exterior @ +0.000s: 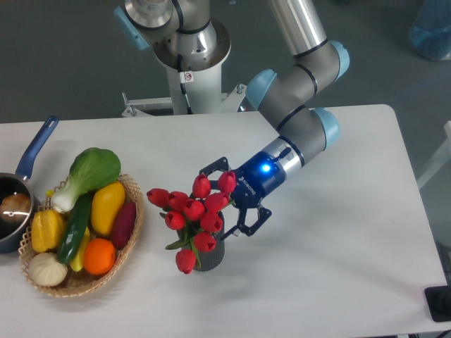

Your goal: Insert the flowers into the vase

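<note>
nearby, basket (130, 236) left of flowers (192, 215) in vase (211, 255); gripper (232, 198) fingers spread.

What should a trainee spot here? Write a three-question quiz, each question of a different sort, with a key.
1. True or false: the flowers stand in the vase.
2. What sits on the table to the left of the vase in the picture? A) a basket of produce; B) a laptop; C) a cutting board.
3. Fill in the gap: the fingers of the gripper are ___ (open or shut).

Key: 1 true; 2 A; 3 open, spread on either side of the blooms and gripping nothing.
</note>
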